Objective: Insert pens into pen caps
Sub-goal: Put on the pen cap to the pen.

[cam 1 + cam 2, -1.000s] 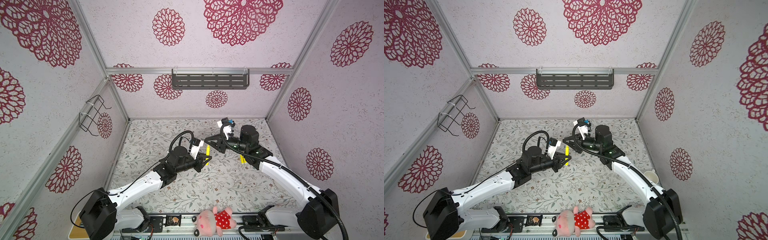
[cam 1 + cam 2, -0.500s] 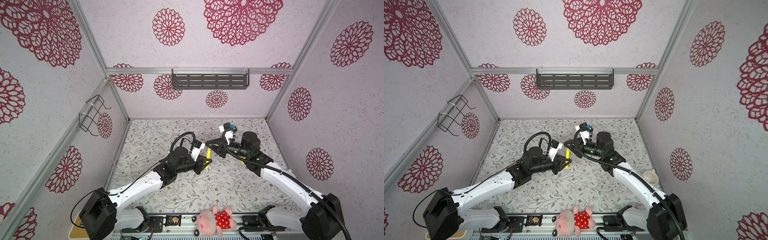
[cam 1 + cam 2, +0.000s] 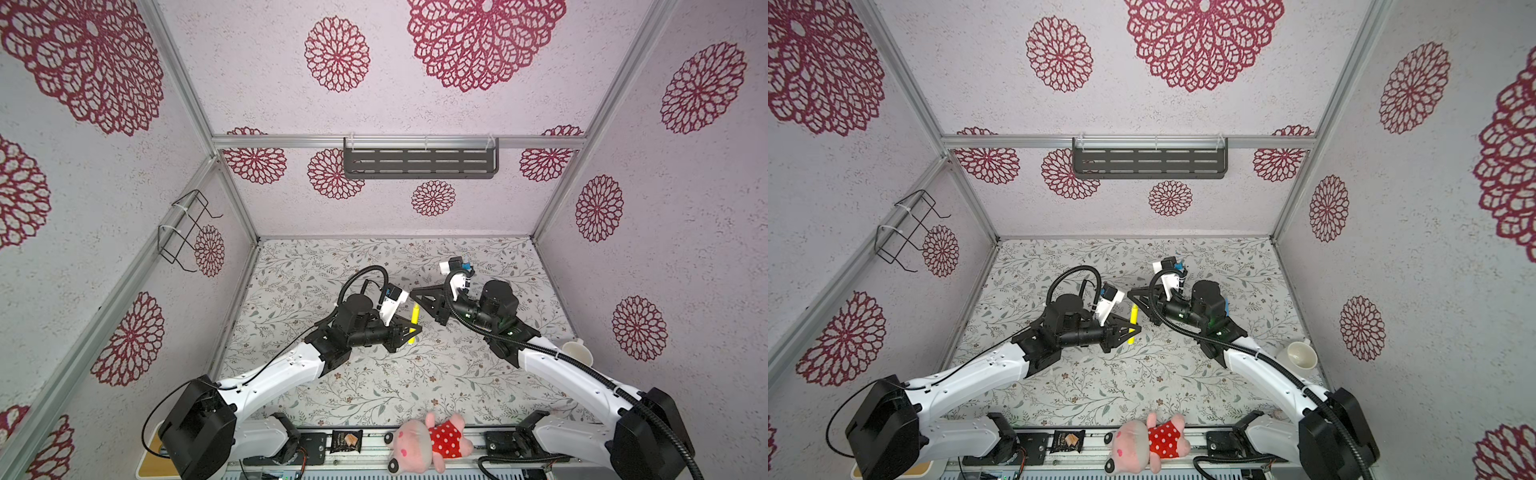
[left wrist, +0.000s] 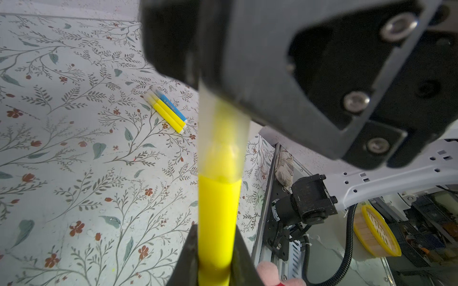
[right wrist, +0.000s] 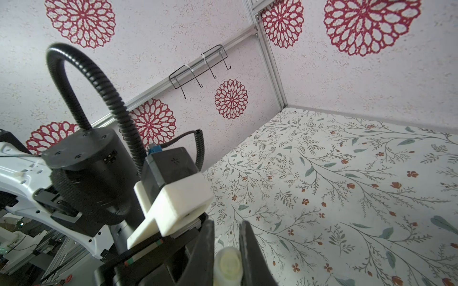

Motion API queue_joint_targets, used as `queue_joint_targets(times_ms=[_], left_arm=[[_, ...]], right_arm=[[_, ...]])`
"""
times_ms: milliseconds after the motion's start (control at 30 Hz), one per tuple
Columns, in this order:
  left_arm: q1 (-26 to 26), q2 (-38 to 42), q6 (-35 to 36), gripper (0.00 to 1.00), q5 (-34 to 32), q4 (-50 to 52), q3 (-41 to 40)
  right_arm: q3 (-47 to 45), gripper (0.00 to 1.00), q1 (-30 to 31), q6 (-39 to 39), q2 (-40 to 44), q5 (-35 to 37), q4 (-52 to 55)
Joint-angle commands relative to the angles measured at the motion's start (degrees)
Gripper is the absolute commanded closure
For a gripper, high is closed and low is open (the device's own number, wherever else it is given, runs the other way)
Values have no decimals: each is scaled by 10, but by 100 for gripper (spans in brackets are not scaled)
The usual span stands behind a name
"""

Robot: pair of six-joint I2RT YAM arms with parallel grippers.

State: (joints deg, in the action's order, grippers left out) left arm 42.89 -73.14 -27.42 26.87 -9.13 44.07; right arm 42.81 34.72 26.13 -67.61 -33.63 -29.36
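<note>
My left gripper (image 3: pixel 414 331) (image 4: pixel 214 229) is shut on a yellow pen (image 3: pixel 414 321) (image 3: pixel 1133 322) (image 4: pixel 218 210), gripping its lower barrel and holding it roughly upright above the middle of the floral table. The pen's upper end sits inside a whitish translucent pen cap (image 4: pixel 223 143) (image 5: pixel 228 263). My right gripper (image 3: pixel 413 296) (image 4: pixel 200 81) (image 5: pixel 226 222) is shut on that cap, directly above the left gripper. Further off, two yellow pens (image 4: pixel 166 116) and a blue pen (image 4: pixel 172 107) lie side by side on the table with caps on.
A pink plush toy (image 3: pixel 428 442) lies on the front rail. A white cup (image 3: pixel 1300 355) stands by the right wall. A wire rack (image 3: pixel 187 230) hangs on the left wall and a grey shelf (image 3: pixel 419 162) on the back wall. A yellow round basket (image 4: pixel 376 230) sits beyond the table edge.
The right arm has swung nearer and lower, bringing its gripper with the cap over the pen's upper end. The left gripper and its pen have barely moved.
</note>
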Motion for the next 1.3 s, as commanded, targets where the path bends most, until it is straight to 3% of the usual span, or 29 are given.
queue_joint_targets(times_ms=[0,633,900,967,1100,1233,1267], left_arm=[[-31,27,-17,100,-21,-153,32],[-53,45,-18,100,-15,-160,31],[-54,13,-27,100,7,-135,22],[-52,5,-28,100,5,-132,13],[-48,-1,-23,100,-1,-116,2],[-41,-11,-9,100,-9,-79,5],[-39,-17,-6,100,-9,-71,7]], right_arm=[[-36,100,37,-14,-1,-59,92],[-81,100,84,-16,11,4,121],[11,99,74,-72,11,32,207],[52,90,61,-97,4,34,246],[110,46,25,-122,3,22,287],[134,25,-18,-116,25,26,287],[140,24,-28,-115,31,26,289]])
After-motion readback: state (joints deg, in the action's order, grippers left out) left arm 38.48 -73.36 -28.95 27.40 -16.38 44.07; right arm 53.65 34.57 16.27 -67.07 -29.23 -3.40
